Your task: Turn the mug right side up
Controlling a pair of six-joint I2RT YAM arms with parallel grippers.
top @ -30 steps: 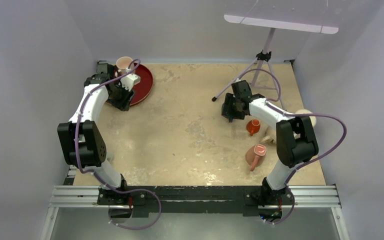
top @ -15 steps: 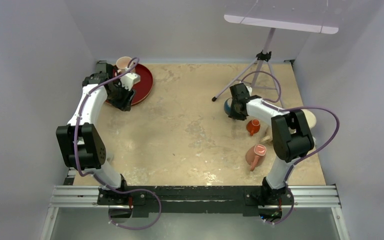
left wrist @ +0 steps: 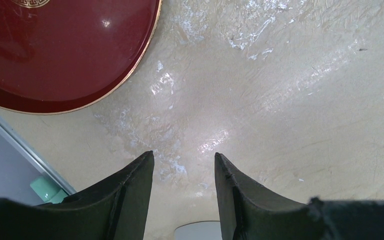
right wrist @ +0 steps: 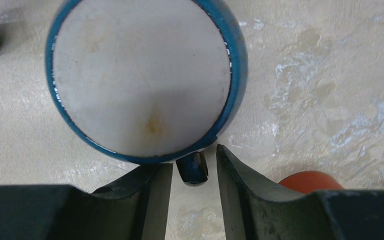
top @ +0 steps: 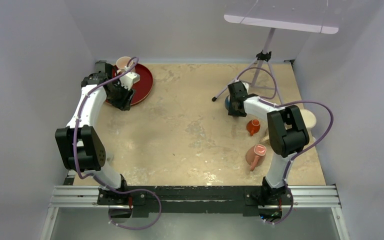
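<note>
Right wrist view looks straight down on the blue mug (right wrist: pixel 140 80). It sits upside down on the table (right wrist: pixel 320 75), with its flat, pale bottom facing up. From the top camera, it is on the far right part of the table, near 1 foot of the tripod (top: pixel 262 62).

The right gripper (right wrist: pixel 194 161) has its 2 fingers apart, 1 on each side of the mug's handle (right wrist: pixel 192 172). A thin gap shows on both sides, so I think it is not squeezing yet. The left gripper (left wrist: pixel 184 156) is well apart from all this. Its fingers are apart with nothing between them, over bare table just beside the red plate (left wrist: pixel 55 60).

The mug looks like hard, shiny pottery. I think it is a bit heavy, will not bend, and could chip if it drops. The glaze looks slippery (the bottom looks rougher). The handle is the best place to hold, squeezed tight, because the mug may swing as it tips over.

The table is flat, beige and worn, with shiny patches. A small orange mug (top: pixel 253 126) stands near, and a pink mug (top: pixel 255 155) is closer to the arms, so that side has less room to turn. Pale walls (top: pixel 30 75) stand all around.
</note>
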